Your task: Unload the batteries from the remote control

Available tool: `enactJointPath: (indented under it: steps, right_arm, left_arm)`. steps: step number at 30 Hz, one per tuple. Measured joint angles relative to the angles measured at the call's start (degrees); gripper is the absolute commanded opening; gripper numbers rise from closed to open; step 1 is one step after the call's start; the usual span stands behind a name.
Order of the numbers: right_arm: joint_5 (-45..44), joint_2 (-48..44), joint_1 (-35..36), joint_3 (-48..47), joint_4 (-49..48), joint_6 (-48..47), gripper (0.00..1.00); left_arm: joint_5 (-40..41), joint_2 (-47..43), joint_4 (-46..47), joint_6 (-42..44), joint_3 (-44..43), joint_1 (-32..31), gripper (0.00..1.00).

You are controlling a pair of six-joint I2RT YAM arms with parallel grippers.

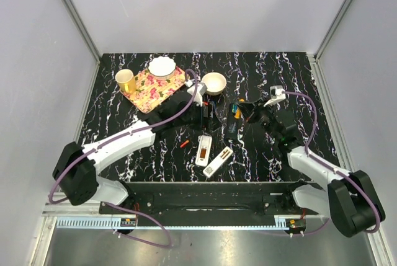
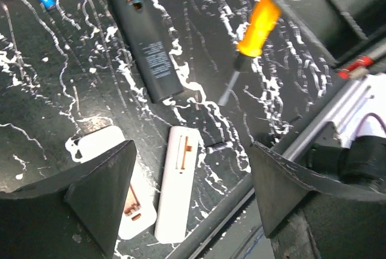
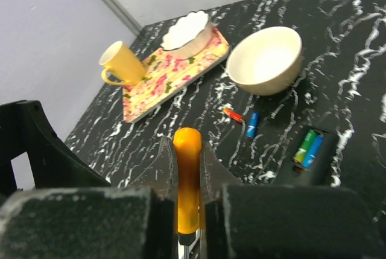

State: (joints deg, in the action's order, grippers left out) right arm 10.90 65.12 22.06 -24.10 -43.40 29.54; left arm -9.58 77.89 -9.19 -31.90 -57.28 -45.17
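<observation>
batteries [image 3: 307, 146] first: where do they sit?
— two of them, one green and one blue, lie side by side in the open compartment at one end of the black remote [image 1: 234, 121]. two more are out on the table [image 1: 298, 74]: a blue cell [image 3: 252, 124] and an orange-red cell [image 3: 232, 114], close together, between that end of the black remote and the cream bowl [image 3: 265, 60].

and the jaws?
— the right gripper [image 3: 188, 180] is clamped on the orange handle of a screwdriver [image 2: 256, 26]. its metal tip hangs near the black remote's right side, apart from it. the left gripper [image 2: 193, 150] is on the black remote's other side, jaws spread wide, nothing between them.

what room is there, and which edges are close?
— beyond the black remote, bare marble runs to the back edge. to its far left comes the cream bowl, then the flowered tray [image 3: 175, 75] carrying a yellow cup [image 3: 120, 63] and a white scalloped dish [image 3: 188, 29], well apart from the black remote. nearer than the black remote lie a white remote [image 1: 203, 149] and a second white remote [image 1: 218, 162], side by side. the left wrist view shows their near ends just short of the metal rail [image 2: 229, 207] at the table's near edge.
</observation>
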Motion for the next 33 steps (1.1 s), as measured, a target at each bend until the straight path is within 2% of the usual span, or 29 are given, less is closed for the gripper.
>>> enactJointPath:
  steps: [5,10,15,20,27,29,30,32,33]
  right_arm:
    - [-8.50,-5.44,0.02,0.02,9.75,-1.86,0.00]
    - [-21.59,-16.87,0.00,0.02,20.87,-3.54,0.00]
    - [-31.36,-28.26,0.00,0.72,27.82,-5.49,0.00]
    - [-35.95,-33.77,-0.02,1.22,31.95,-7.02,0.00]
    - [-37.27,-33.92,-0.02,1.31,35.32,-7.54,0.00]
    - [-37.27,-33.92,-0.02,1.33,35.74,-7.54,0.00]
    - [-37.24,-33.92,-0.02,1.33,35.87,-7.54,0.00]
    - [-37.22,-33.94,-0.02,1.33,36.04,-7.54,0.00]
    - [-37.22,-33.94,-0.02,1.33,36.04,-7.54,0.00]
  left_arm:
    - [4.87,9.09,-4.20,0.61,-6.05,-1.14,0.83]
    - [11.37,24.92,-9.44,2.01,-20.26,-4.63,0.83]
    - [15.45,37.99,-13.99,3.34,-32.33,-7.52,0.83]
    - [19.15,46.31,-18.64,4.68,-40.59,-8.70,0.82]
    - [23.58,55.45,-25.88,4.94,-51.91,-8.57,0.76]
    - [24.15,56.89,-26.56,4.96,-53.46,-8.48,0.68]
    - [24.22,57.16,-26.95,5.03,-54.01,-8.46,0.56]
    - [24.37,57.40,-27.43,4.94,-54.47,-8.26,0.40]
    - [24.33,57.44,-27.54,4.98,-54.51,-8.07,0.25]
